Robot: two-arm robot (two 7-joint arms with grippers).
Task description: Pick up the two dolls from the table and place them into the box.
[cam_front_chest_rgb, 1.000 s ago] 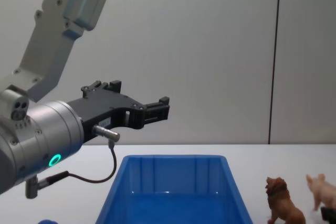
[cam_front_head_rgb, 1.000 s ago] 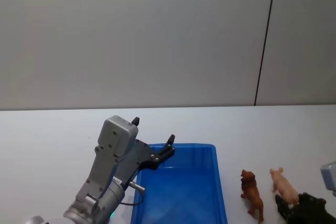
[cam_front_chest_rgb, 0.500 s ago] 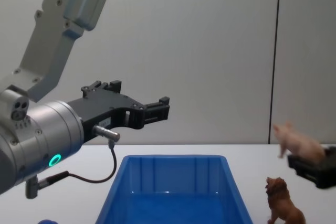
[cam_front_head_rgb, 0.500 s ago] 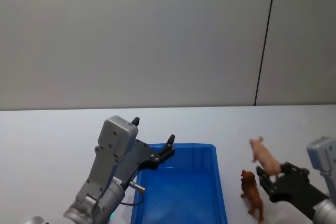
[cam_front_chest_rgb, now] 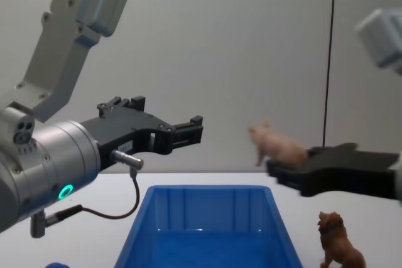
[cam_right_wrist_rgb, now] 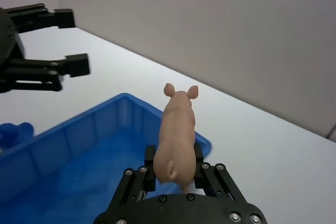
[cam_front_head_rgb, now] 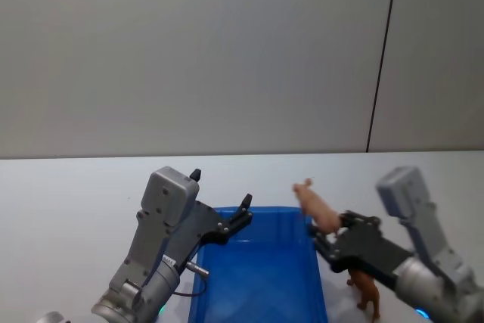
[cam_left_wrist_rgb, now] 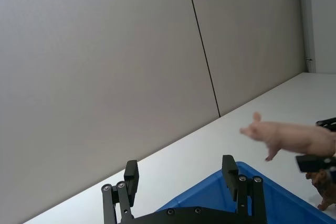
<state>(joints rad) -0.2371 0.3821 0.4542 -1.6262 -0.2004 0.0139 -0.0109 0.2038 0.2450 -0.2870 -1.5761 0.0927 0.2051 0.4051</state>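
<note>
Underneath, the flat white table [cam_front_head_rgb: 68,187] runs back to a plain grey wall [cam_front_head_rgb: 189,51] split by one dark vertical seam [cam_front_head_rgb: 382,58]. The blue box [cam_front_head_rgb: 261,210] sits on the table between the two arms. The left arm reaches forward from the lower left, and the left gripper [cam_front_head_rgb: 221,188] hangs above the left part of the box, fingers spread wide with nothing between them. The right arm comes in from the right, held roughly level. The right gripper [cam_front_head_rgb: 325,236] pinches the pink pig doll [cam_front_head_rgb: 316,206] at its underside and rear, head pointing away from the gripper. The pig is in the air above the box's right rim, clear of the table. The reddish-brown lion doll [cam_front_head_rgb: 367,289] stands upright on the table just beside the box's right side, below the right gripper
</note>
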